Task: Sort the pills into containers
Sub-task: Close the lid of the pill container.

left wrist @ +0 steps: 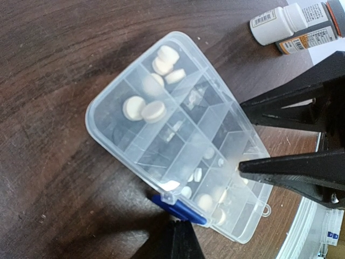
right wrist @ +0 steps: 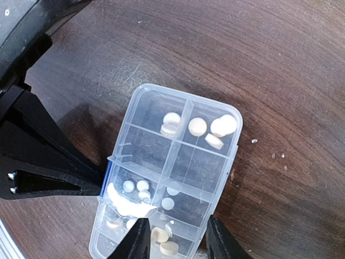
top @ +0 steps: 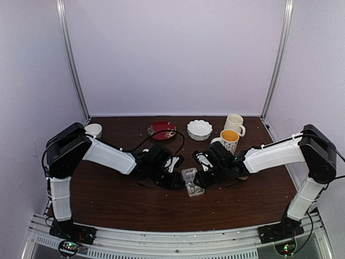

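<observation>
Organizer box (right wrist: 200, 168) is lying flat on the dark table (right wrist: 280, 65), directly beneath the right gripper (right wrist: 178, 221), whose jaws are standing apart over one end of the box, clamping nothing. Left gripper (left wrist: 178, 226) is touching the blue latch (left wrist: 180, 209) on the box's long side, its tips closed together. One box, two columns of compartments (right wrist: 153, 141). Six larger pale, round pills (right wrist: 198, 127) are sitting in the two far-end compartments, two and four; smaller whitish ones are lying nearer the right gripper, count unclear. Two bottles, one white (left wrist: 277, 21) and one orange (left wrist: 307, 39), are sitting apart from the box.
</observation>
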Motion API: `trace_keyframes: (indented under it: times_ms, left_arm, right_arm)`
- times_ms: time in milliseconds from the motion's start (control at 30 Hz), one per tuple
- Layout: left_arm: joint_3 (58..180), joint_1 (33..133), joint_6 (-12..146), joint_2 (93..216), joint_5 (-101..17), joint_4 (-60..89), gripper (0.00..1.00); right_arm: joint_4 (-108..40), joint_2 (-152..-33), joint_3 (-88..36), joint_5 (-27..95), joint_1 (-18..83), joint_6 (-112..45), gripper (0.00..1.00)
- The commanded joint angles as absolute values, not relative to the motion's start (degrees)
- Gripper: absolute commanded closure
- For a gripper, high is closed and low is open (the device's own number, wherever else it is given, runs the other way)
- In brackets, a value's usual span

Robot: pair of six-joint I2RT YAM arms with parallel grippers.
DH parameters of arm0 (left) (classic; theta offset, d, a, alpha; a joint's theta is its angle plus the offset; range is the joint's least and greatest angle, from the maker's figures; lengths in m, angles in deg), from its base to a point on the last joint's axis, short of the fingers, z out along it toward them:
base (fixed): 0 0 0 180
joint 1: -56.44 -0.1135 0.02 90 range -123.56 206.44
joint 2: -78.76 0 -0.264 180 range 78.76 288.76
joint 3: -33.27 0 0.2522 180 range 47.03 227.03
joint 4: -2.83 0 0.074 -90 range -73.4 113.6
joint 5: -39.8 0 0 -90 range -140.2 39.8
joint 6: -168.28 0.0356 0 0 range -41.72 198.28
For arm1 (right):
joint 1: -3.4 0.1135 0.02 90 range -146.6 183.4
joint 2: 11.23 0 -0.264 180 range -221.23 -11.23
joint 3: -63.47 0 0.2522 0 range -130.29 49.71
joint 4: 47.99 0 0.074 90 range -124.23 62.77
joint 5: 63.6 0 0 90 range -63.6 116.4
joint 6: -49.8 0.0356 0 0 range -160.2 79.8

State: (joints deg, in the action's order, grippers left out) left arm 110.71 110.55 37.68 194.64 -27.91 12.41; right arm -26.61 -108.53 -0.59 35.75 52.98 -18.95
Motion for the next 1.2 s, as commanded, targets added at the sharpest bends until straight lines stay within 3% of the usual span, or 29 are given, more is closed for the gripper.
trace_keyframes:
  times_ms: [0, 467, 700, 900, 933, 1033, 1133, 1167]
  left_arm:
    - [112.65, 111.02, 38.02, 195.85, -27.61, 10.22, 1.00]
    - [113.21, 110.97, 39.53, 194.19, -29.31, 9.46, 1.00]
    - [111.91, 110.46, 45.86, 183.56, -41.59, 20.35, 1.00]
    - [110.47, 107.49, 49.68, 172.55, -48.76, 28.67, 0.97]
    - [109.86, 106.90, 50.21, 169.72, -50.96, 30.31, 0.89]
    - [108.73, 105.01, 50.93, 163.06, -57.41, 35.93, 0.45]
    - [108.66, 102.18, 50.46, 158.37, -62.81, 43.15, 0.03]
    - [108.97, 100.84, 50.38, 157.53, -63.32, 45.52, 0.02]
  right_arm:
    - [-26.86, -110.81, 0.05, 38.81, 53.14, -19.03, 0.65]
    - [-29.21, -107.80, 1.16, 41.28, 53.32, -19.15, 0.65]
    - [-26.26, -98.73, 0.91, 32.16, 53.24, -21.81, 0.55]
    - [-27.71, -83.80, 4.27, 23.34, 53.06, -25.52, 0.40]
    - [-27.91, -81.18, 5.11, 21.20, 52.94, -26.05, 0.35]
    - [-26.81, -73.88, 6.77, 15.93, 52.13, -27.06, 0.11]
    - [-22.33, -69.07, 6.08, 11.00, 50.60, -27.59, 0.04]
    - [-20.69, -67.62, 5.70, 7.73, 50.02, -27.77, 0.04]
